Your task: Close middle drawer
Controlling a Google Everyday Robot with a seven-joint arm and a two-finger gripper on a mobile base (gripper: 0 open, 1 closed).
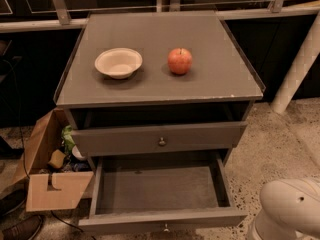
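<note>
The grey cabinet has its middle drawer pulled far out and empty. Its front edge with a small brass knob is near the bottom of the view. Above it, the top drawer with its own knob stands a little way out. The bottom drawer is hidden under the open one. My gripper is out of view. Only a white rounded part of my arm shows at the lower right, to the right of the open drawer's front corner.
A beige bowl and a red apple sit on the cabinet top. An open cardboard box with small items stands on the floor at the left. A white post leans at the right. The floor is speckled.
</note>
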